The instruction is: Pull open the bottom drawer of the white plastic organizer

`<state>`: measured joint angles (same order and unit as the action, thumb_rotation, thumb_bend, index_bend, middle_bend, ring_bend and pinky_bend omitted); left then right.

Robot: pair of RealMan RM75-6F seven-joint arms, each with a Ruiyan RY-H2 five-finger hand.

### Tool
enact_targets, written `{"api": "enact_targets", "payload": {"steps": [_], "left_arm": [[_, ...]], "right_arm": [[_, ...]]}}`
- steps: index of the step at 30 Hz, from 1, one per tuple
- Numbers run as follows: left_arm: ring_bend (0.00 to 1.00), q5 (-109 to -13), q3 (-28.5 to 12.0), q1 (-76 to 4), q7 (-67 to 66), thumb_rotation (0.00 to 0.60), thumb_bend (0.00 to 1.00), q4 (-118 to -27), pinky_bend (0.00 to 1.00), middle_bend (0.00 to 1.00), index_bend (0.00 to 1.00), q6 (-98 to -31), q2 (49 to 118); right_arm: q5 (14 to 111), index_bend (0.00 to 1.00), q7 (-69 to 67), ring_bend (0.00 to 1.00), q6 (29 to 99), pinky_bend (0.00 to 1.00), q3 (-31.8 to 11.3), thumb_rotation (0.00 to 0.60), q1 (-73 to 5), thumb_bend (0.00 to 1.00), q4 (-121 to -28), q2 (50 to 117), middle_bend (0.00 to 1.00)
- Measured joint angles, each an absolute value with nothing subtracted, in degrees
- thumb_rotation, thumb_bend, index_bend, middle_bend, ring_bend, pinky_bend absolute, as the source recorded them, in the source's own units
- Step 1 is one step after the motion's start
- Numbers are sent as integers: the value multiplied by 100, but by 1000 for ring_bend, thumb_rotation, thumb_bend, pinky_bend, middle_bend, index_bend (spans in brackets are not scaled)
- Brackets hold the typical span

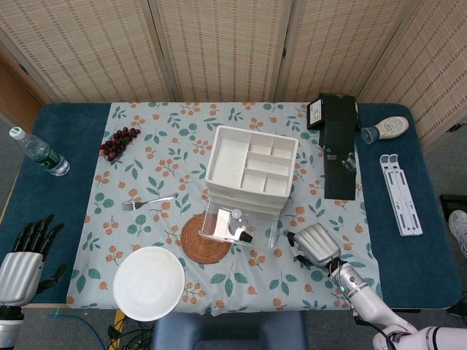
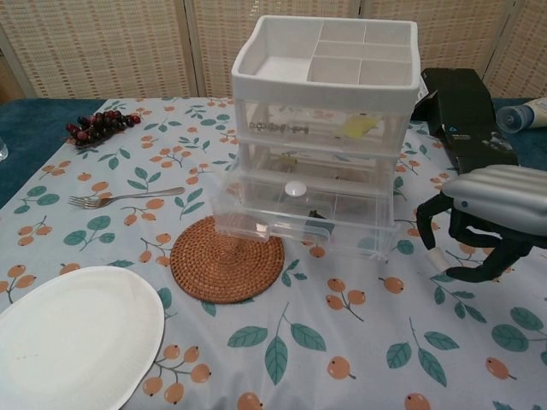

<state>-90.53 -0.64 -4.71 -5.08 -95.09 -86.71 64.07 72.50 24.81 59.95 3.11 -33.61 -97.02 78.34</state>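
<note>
Head view: organizer (image 1: 250,171) stands mid-table; bottom drawer (image 1: 237,226) is drawn out toward the near edge. Right hand (image 1: 315,245) hovers beside it, fingers curled, a small white object held. Left hand (image 1: 20,266) is parked off the near-left corner, fingers spread.

Chest view: drawer overhangs the coaster (image 2: 226,258); a further pull risks tipping it out or dragging the organizer.

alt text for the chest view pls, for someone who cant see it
A white plastic organizer stands on a floral tablecloth with its bottom drawer pulled out toward the camera, over the edge of a round woven coaster. The robot's right hand hovers to the right, fingers curled, holding a small white object. A white plate, fork and grapes lie left.
</note>
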Motion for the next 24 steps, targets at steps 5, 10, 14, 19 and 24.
{"api": "enact_targets", "payload": {"steps": [5, 10, 14, 19, 24], "left_arm": [[18, -9040, -57, -464, -493, 600, 293, -9487, 55, 0, 115, -8672, 6408], [18, -9003, -40, -442, -476, 600, 294, -9462, 55, 0, 115, -8663, 6407], [18, -9001, -35, -441, -463, 600, 294, -9455, 56, 0, 115, -8656, 6406], [18, -9007, -31, -455, -450, 600, 294, -9464, 55, 0, 115, -8634, 6399], [18, -9001, -44, -463, -414, 600, 294, -9463, 55, 0, 115, -8636, 6377]], "right_arm": [[7020, 516, 2345, 1000, 5779, 1000, 191, 600, -3365, 345, -9561, 8033, 937], [6931, 398, 2144, 1000, 5657, 1000, 89, 600, -3366, 345, -9460, 8145, 937], [6927, 234, 2033, 1000, 5644, 1000, 33, 600, -3338, 345, -9447, 8133, 935], [6971, 149, 1970, 1000, 5685, 1000, 13, 600, -3289, 345, -9518, 8039, 928], [7160, 148, 1916, 1000, 5953, 1000, -1, 600, -3177, 347, -9681, 7826, 909]]}}
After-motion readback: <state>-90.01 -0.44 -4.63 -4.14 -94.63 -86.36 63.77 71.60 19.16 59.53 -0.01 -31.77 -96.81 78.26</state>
